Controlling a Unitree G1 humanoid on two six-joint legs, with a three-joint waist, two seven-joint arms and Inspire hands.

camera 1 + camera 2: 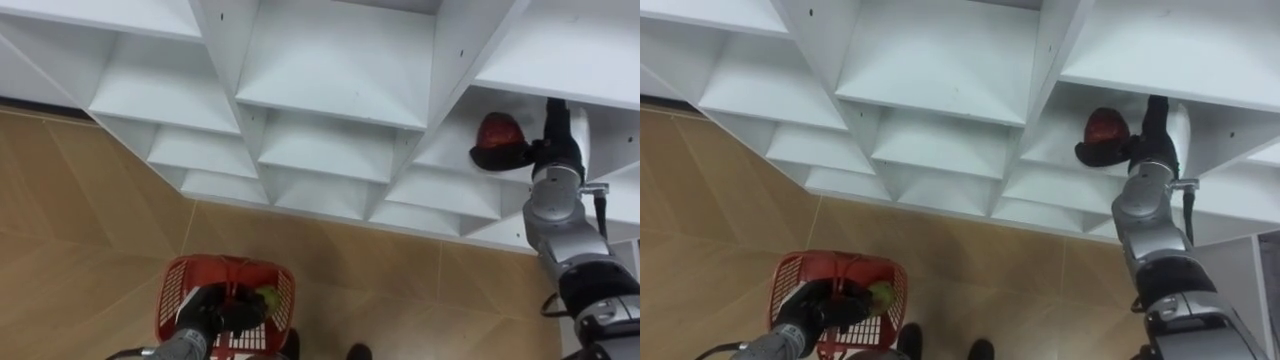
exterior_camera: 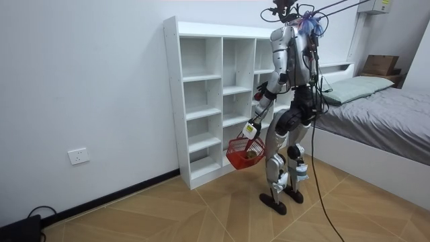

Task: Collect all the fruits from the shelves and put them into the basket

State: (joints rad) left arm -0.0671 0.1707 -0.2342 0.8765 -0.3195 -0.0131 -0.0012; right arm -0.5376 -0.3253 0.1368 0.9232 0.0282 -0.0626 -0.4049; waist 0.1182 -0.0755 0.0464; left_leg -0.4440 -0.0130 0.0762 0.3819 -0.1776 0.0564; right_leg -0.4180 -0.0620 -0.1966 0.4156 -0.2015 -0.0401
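**At the white closet: right hand at a red fruit, basket in the left**

In front of the white closet point(image 1: 335, 60), the robot stands upright on the wooden floor point(image 1: 90, 200), with a bed point(image 2: 383, 107) behind it at the room view's right. Its right arm reaches up into an open compartment on its right side. There the right hand point(image 1: 540, 150) has dark fingers open under and beside a red fruit point(image 1: 497, 130). Whether the fruit rests on the shelf board or is clear of it cannot be told. Low at the robot's left side, the left hand point(image 1: 215, 315) is clenched round the handle of a red basket point(image 1: 170, 290), which hangs above the floor just before the closet's lower shelves. A yellow-green fruit point(image 1: 268, 298) lies inside the basket beside the hand.
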